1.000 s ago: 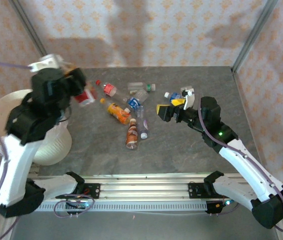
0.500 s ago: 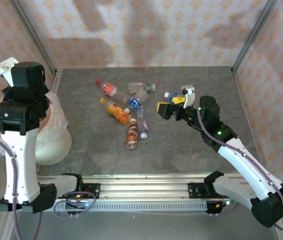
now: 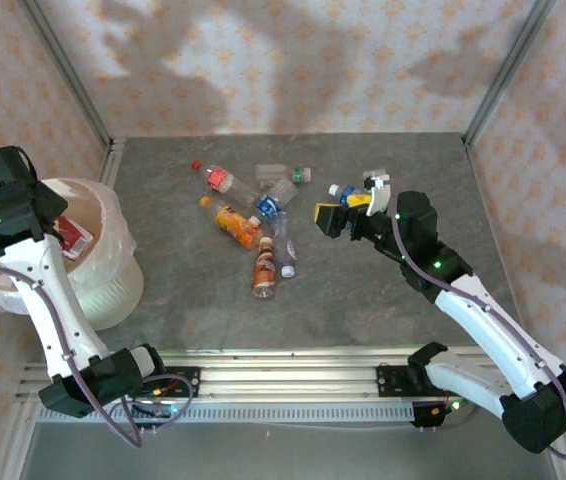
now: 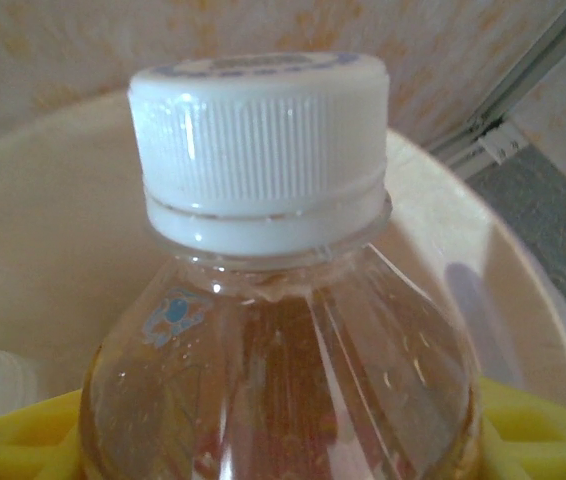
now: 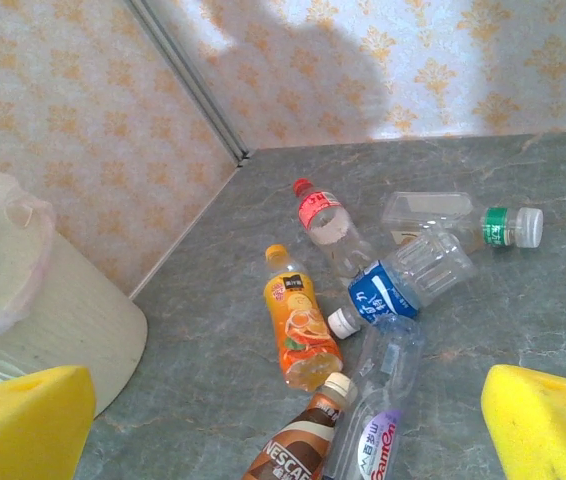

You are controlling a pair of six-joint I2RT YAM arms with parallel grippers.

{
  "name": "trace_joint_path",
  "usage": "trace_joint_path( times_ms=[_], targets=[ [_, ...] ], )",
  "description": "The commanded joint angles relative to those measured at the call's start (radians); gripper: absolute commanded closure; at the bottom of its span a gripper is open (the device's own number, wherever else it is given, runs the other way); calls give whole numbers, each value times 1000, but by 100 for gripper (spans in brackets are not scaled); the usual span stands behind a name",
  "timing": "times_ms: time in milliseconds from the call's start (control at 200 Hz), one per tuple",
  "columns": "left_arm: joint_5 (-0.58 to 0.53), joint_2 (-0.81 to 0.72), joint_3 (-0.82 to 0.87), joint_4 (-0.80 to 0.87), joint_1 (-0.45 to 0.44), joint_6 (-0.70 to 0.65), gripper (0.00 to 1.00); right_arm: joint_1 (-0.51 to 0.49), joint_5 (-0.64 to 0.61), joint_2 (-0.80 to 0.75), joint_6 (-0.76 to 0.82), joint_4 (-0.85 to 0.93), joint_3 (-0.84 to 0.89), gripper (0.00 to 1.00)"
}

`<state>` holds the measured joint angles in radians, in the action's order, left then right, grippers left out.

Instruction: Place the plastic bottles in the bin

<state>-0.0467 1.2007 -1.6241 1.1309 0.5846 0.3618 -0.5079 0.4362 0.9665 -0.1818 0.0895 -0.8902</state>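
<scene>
The left arm (image 3: pixel 48 300) rises from its base at the near edge and leans out to the left, so that its wrist sits over the bin (image 3: pixel 113 285). The left gripper (image 4: pixel 283 450) is closed on a clear white-capped bottle (image 4: pixel 263 150). A yellow finger (image 4: pixel 18 440) lies against each side of the bottle's shoulder, and the cap sticks out beyond the fingertips. Behind the bottle, past the fingers, is the pale inside of the bin, its rim curving away on the right of the wrist view.

The right arm (image 3: pixel 483 310) stretches from its base up and to the left across the table (image 3: pixel 363 290), with its wrist turned toward the scattered bottles. The right gripper (image 3: pixel 341 210) has its fingers spread wide and holds nothing.

In the right wrist view one yellow finger (image 5: pixel 23 420) shows in each lower corner. In the gap between them lie a brown coffee bottle (image 5: pixel 298 450) and a clear purple-labelled bottle (image 5: pixel 373 430), side by side. Just ahead of the fingers lies an orange bottle (image 5: pixel 298 330), with a crushed blue-labelled bottle (image 5: pixel 393 285) beside it. Farther ahead are a red-capped bottle (image 5: pixel 323 215) and a green-labelled bottle (image 5: pixel 463 220). All six lie on their sides on the table. Outside the finger at the left of that view stands the bin, well apart from these bottles.
</scene>
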Motion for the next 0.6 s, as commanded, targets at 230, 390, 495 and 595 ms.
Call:
trace_joint_path(
  times_ms=[230, 390, 495, 595],
  targets=[
    [169, 52, 67, -79, 8, 29, 45, -6, -6, 10, -19, -31, 16, 1],
    [203, 80, 78, -76, 7, 37, 39, -6, -9, 9, 8, 1, 3, 1],
    [217, 86, 92, -90, 8, 46, 35, -6, -14, 9, -4, -16, 9, 1],
    [219, 96, 80, -83, 7, 50, 23, -6, -7, 11, -32, -49, 23, 1]
  ],
)
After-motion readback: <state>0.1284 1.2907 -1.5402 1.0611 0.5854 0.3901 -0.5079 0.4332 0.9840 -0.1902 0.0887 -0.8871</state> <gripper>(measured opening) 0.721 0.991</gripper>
